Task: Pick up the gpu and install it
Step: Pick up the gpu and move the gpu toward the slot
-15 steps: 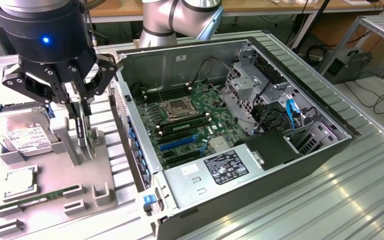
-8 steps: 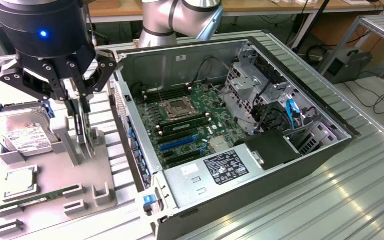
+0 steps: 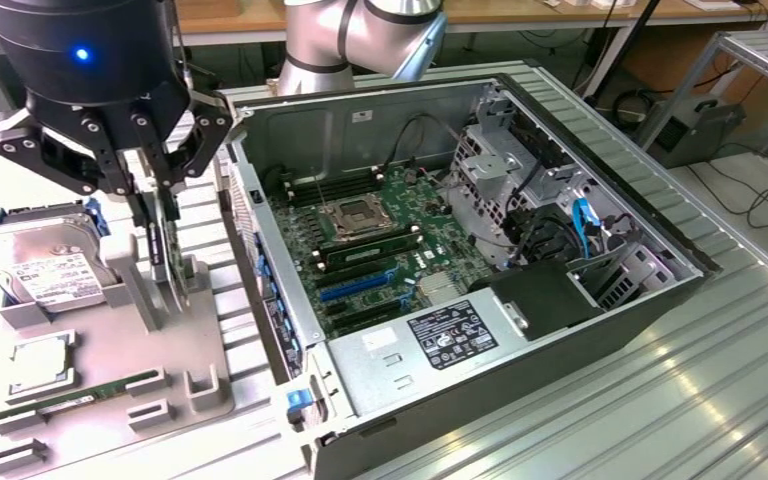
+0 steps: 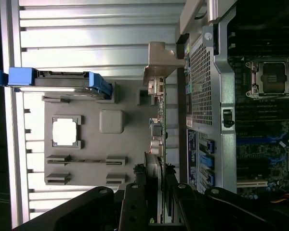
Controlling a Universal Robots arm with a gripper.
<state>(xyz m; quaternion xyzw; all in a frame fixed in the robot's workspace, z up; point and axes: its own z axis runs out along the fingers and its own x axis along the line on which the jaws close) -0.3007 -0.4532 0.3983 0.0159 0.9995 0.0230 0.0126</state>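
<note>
Pick-up stage, install not yet begun: at the upper left of the exterior view the arm's hand (image 3: 155, 228) hung straight down over the gpu (image 3: 167, 278), which it held lifted above the grey holder (image 3: 115, 268) on the ribbed metal table (image 3: 704, 400), outside the open computer case (image 3: 244, 205). The hand straddled the card's top edge, set at under a third of its opening, and it had most likely clamped the card. The card appeared clear of its slot. Its lower edge was already above the holder's walls. Room was tight: the hard drive (image 3: 40, 268) stood to the holder's left in the frame, and in the wrist view the gpu (image 4: 159, 127), edge-on, ran just beside the case's perforated wall (image 4: 204, 91), its silver bracket (image 4: 161, 62) near that wall's corner. Above the holder the space looked open. Inside the case, the blue slots (image 3: 357, 287) on the motherboard (image 3: 371, 235) lay uncovered, with a drive cage and cables crowding the frame's right.
</note>
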